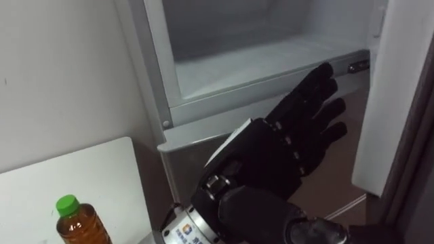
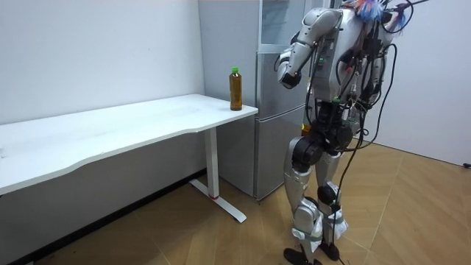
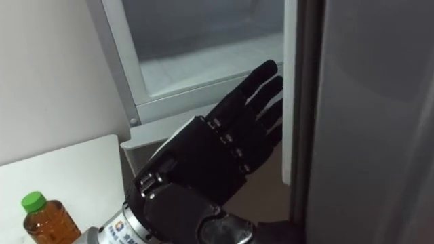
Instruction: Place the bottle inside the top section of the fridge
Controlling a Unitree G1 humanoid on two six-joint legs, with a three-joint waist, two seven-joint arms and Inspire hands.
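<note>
Your left hand (image 1: 271,156) is wide open, holding nothing, up at the fridge (image 1: 258,64); the bottle (image 1: 80,224) is at its 8 o'clock. Swing back sloppy and you'd likely topple it.

Glossy plastic bottle (image 1: 81,227), smooth table (image 1: 81,173), satiny metal fridge (image 1: 196,146), matt left hand (image 1: 271,156).

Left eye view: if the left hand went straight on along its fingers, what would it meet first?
The left hand would probably hit the open fridge door near its hinge; depth is unclear.
</note>
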